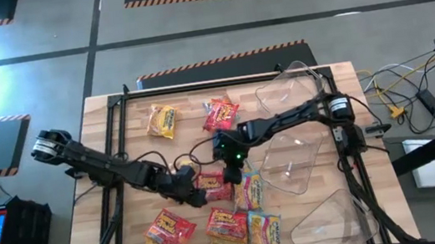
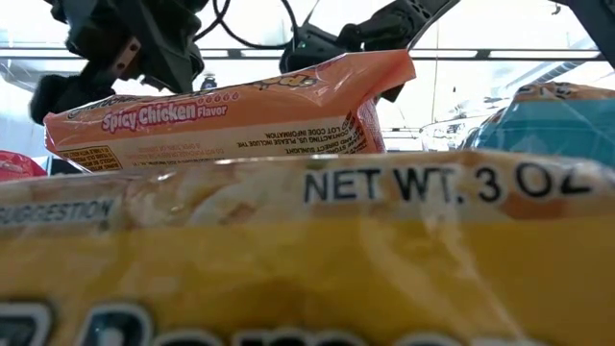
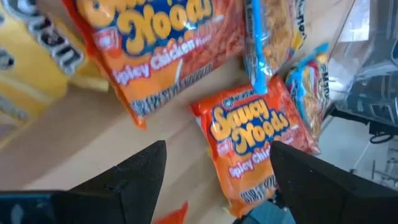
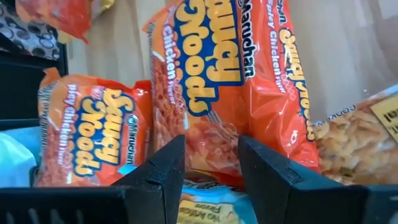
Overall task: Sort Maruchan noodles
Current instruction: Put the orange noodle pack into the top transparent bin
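Overhead, three clear plastic tubs sit on the right half of the wooden table [image 1: 89, 232]: one tub [image 1: 289, 87] at the upper right, a second tub [image 1: 294, 162] right of centre, a third tub [image 1: 333, 229] at the lower right. Dark cables trail across the middle of the board between the arms.

Most Maruchan noodles [image 1: 231, 221] lie crowded in the lower centre of the high view, overlapping at odd angles, long sides mostly running up the frame. A yellow-orange packet [image 1: 162, 121] and a red packet [image 1: 221, 115] lie apart in the upper centre, both slightly tilted.

From the left edge, the left arm slants down to the centre; the left gripper [image 1: 194, 194] is low by the pile, its fingers [image 3: 140, 171] spread wide over bare wood with a Spicy Chicken packet [image 3: 258, 143] between and beyond them, nothing gripped.

From the right, the right arm crosses above the middle tub. The right gripper [image 1: 232, 169] points down on the pile, jaws partly closed astride an orange packet [image 4: 199, 93]; whether it is pinched I cannot tell.
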